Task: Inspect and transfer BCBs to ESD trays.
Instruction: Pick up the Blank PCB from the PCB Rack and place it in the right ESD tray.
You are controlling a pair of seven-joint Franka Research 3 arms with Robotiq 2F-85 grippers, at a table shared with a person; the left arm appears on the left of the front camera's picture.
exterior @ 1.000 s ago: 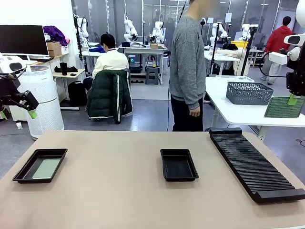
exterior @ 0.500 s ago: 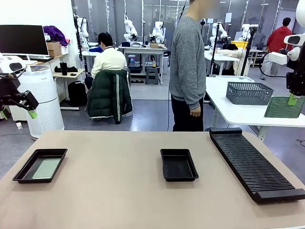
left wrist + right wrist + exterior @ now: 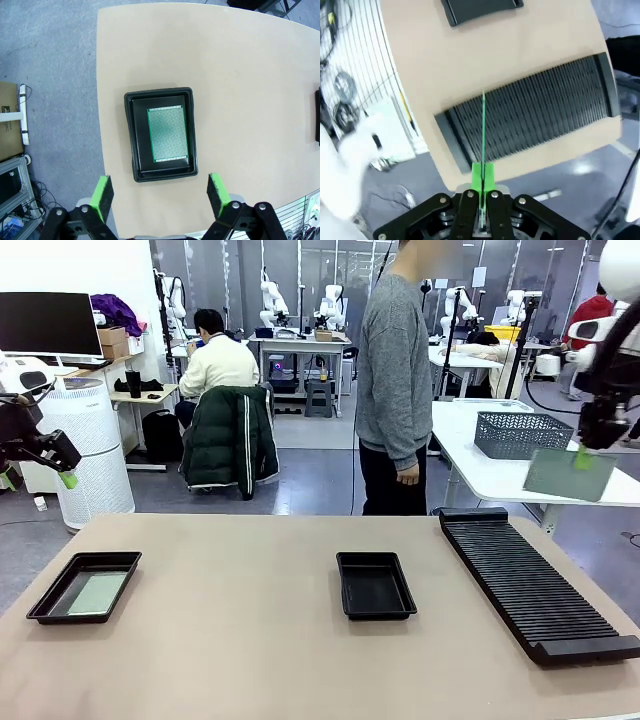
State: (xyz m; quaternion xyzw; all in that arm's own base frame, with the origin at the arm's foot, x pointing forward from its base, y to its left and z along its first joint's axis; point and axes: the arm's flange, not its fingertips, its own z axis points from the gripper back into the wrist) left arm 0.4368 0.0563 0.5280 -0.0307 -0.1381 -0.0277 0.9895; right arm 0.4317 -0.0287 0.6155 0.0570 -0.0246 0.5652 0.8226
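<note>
- Right gripper (image 3: 582,457) sits high above the table's right side, its green pads pinched flat on one edge of a BCB (image 3: 568,475); the board hangs below and to the inside of the claw, tilted.
- Right wrist view: that board runs edge-on as a thin green line straight out from between the fingertips, over the black slotted rack (image 3: 530,117), which lies well beneath it. A black ESD tray (image 3: 480,10) shows beyond the rack, farther out from the claw.
- Left gripper (image 3: 162,192) has its jaws spread wide, holding nothing, hovering well above the left ESD tray (image 3: 131,135).
- A second BCB (image 3: 168,134) lies flat on that tray's floor, directly ahead of the open fingers, with black floor showing on every side but the right.
- The middle ESD tray (image 3: 376,585) holds no board, and lies well below and inboard of the right claw.
- A person (image 3: 395,380) stands at the far side, hands down, not touching anything.
- Handling judgement: the board looks thin, light and stiff; an edge pinch seems enough. Its face likely scratches or soils, so take it by the bare margin, never squeezing across the middle.
- Judged risk: the hanging board could swing or slip when it is tipped flat.
</note>
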